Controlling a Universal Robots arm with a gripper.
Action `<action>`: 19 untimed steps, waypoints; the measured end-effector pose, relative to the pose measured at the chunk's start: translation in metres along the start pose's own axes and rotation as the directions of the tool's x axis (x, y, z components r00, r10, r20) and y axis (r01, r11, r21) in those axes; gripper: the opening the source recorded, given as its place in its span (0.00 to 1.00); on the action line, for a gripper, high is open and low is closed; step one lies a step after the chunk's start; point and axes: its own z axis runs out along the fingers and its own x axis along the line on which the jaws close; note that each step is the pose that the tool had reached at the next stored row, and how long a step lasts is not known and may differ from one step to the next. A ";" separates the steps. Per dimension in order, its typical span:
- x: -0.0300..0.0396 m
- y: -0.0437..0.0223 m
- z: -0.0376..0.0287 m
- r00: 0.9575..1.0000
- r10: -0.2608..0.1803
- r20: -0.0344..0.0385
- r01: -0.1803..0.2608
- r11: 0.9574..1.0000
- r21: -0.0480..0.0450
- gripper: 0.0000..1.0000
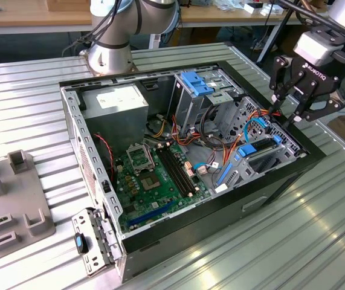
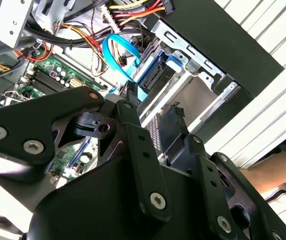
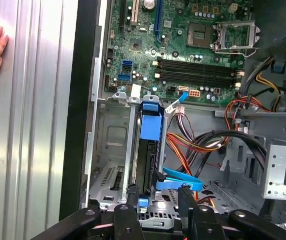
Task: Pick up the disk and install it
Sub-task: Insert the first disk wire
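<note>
Your pincer (image 3: 159, 201) hangs with its jaws apart and empty, just above the drive bay (image 3: 107, 150). The disk (image 3: 148, 155) stands on edge in that bay, its blue carrier (image 3: 150, 122) uppermost. It is likely dense, rigid and shock-sensitive. Grip the carrier's sides, clear of the cables (image 3: 193, 145).

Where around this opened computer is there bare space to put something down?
Bare ribbed table lies along the case, at the exterior view's lower right, and at upper left beside the arm's base. Inside, cables crowd the drive bays below the gripper.
</note>
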 end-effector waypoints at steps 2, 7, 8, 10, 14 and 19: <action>0.0000 -0.0001 0.0000 1.000 0.000 0.000 0.000 1.000 0.000 0.44; -0.0016 -0.0004 0.0000 1.000 0.000 0.000 0.000 1.000 0.000 0.44; -0.0023 -0.0005 0.0000 1.000 0.000 0.000 0.000 1.000 0.000 0.44; -0.0042 -0.0008 0.0000 1.000 0.000 0.000 0.000 1.000 0.000 0.44; -0.0087 -0.0028 0.0001 1.000 0.000 0.000 0.000 1.000 0.000 0.44; -0.0142 -0.0060 0.0002 1.000 0.000 0.000 0.000 1.000 0.000 0.44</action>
